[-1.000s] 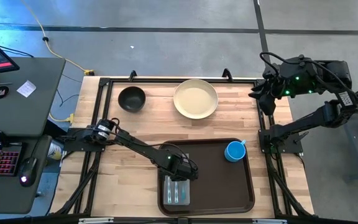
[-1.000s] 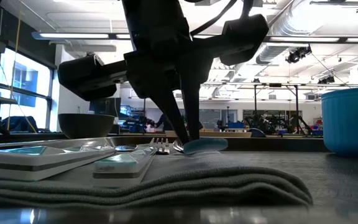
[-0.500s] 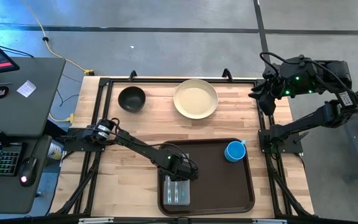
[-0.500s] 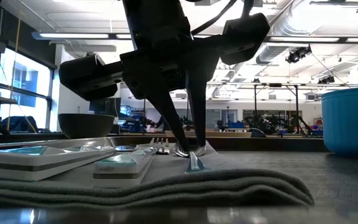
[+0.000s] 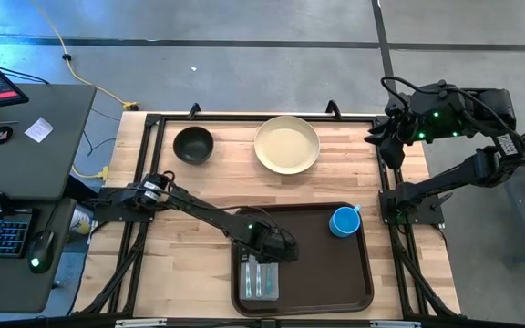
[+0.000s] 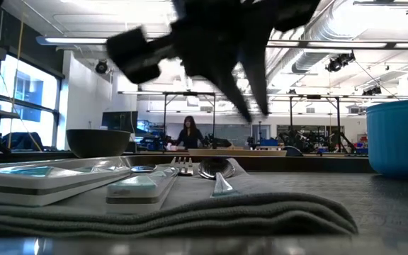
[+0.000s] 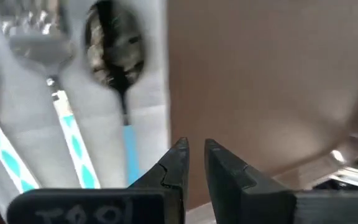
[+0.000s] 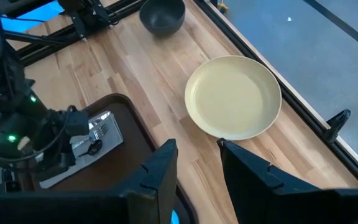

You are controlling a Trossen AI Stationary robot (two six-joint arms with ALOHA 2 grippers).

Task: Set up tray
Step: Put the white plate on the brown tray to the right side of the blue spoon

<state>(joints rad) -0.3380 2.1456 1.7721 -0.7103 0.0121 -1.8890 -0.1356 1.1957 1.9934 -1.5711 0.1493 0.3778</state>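
The dark brown tray [image 5: 322,273] lies at the table's near edge. On its left part lies a grey folded napkin [image 5: 260,279] bearing a fork [image 7: 41,38], a spoon [image 7: 112,46] and a teal-and-white handled piece [image 6: 34,177] side by side. A blue cup [image 5: 344,220] stands in the tray's far right corner. My left gripper [image 7: 195,154] hovers just above the napkin's far right corner, slightly open and holding nothing. My right gripper [image 8: 196,149] is open, raised high over the table's far right part.
A cream plate [image 5: 286,144] and a black bowl [image 5: 193,144] sit on the wooden table at its far side, clear of both arms. Bare wood lies between them and the tray. A person stands far off in the room [image 6: 188,131].
My left gripper has opened and let go of the spoon. The spoon's handle has dropped onto the napkin beside the fork. The gripper has then risen clear of the cutlery.
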